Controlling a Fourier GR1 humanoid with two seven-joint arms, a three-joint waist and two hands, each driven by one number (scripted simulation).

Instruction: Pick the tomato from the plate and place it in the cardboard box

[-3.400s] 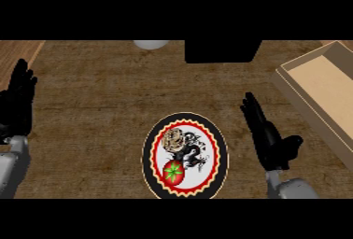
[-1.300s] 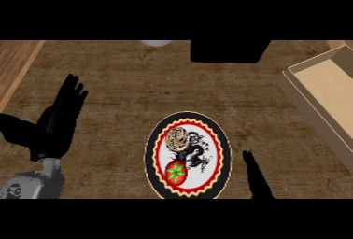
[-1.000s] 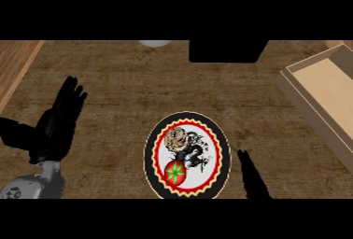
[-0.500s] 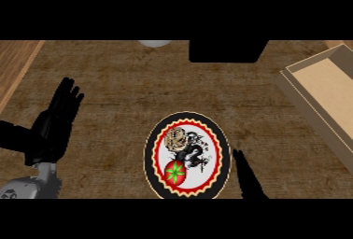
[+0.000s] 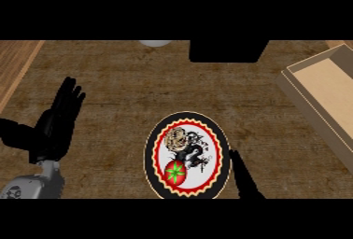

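The left hand (image 5: pixel 56 122) sits at about nine o'clock in the head view, open, its fingers straight and close together, pointing toward twelve to one o'clock. Its thumb juts out toward nine o'clock. The grey left forearm (image 5: pixel 31 183) enters from the lower edge at about seven o'clock, and the wrist meets the hand just above it. The right hand (image 5: pixel 243 176) shows only in part at about five o'clock, low against the lower edge: slim black fingers, straight, angled toward eleven o'clock. Its palm, thumb and forearm are out of view. The two hands are well apart, on opposite sides of the view.
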